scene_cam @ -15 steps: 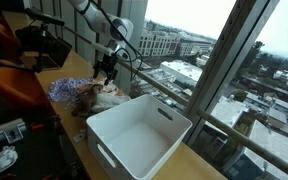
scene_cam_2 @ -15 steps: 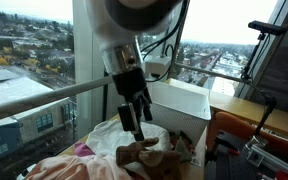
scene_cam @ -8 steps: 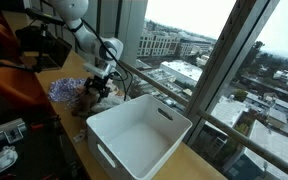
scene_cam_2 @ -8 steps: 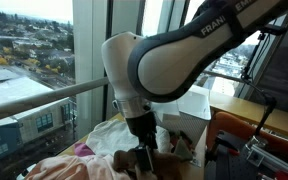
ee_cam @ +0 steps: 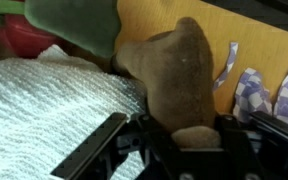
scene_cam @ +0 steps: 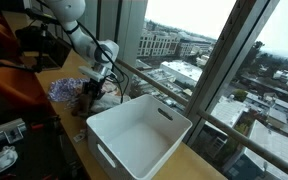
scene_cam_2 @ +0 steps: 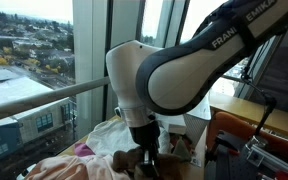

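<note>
My gripper (ee_cam: 179,140) is down in a pile of clothes (scene_cam: 84,95) on the wooden table (ee_cam: 259,40). A brown fuzzy stuffed toy (ee_cam: 179,75) fills the gap between the fingers, and both fingers press against its sides. In an exterior view the gripper (scene_cam_2: 147,160) is sunk into the brown toy (scene_cam_2: 129,158) on top of the pile. A white knitted cloth (ee_cam: 44,110) lies beside the left finger, and a green cloth (ee_cam: 74,25) lies beyond the brown toy. In an exterior view the arm reaches down with the gripper (scene_cam: 92,90) at the pile.
A large white bin (scene_cam: 139,135) stands on the table just beside the pile, by the window; the same white bin (scene_cam_2: 179,100) sits behind the arm. A blue-and-white patterned cloth (ee_cam: 252,95) lies right of the gripper. An orange chair (scene_cam: 4,60) stands beside the table.
The arm has come down from above the pile into the clothes. The jaws, wide open before, have drawn in onto the brown stuffed toy.
</note>
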Controlling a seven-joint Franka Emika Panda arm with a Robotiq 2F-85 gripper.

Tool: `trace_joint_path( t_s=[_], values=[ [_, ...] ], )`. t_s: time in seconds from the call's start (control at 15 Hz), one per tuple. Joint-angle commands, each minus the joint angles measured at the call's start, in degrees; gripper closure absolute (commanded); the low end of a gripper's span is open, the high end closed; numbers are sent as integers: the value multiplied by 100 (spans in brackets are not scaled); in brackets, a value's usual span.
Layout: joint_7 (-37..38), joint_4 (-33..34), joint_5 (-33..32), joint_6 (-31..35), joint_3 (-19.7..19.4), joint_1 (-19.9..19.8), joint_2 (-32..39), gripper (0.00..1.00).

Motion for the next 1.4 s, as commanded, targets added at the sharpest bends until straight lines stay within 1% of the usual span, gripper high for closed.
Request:
trace_joint_path(
  t_s=[0.0,0.13,0.2,0.27,0.33,0.4,0.6,0.73,1.0,1.33],
  values=[
    [68,-270,21,-108,19,7,-569,85],
    [80,-296,83,-271,21,-45,-941,98],
    [77,-297,71,-326,-2,-67,-1116,99],
    [74,-237,49,-441,-44,-108,-1277,95],
    [67,-184,35,-553,-89,-156,-1439,98],
    [56,-134,12,-647,-144,-217,-1588,97],
    [-4,53,-45,-871,-355,-495,-1975,96],
    [-6,231,-119,-881,-522,-695,-2102,96],
    [-34,478,-272,-642,-758,-997,-2021,96],
    [100,449,-494,-223,-922,-1130,-1392,96]
  ],
)
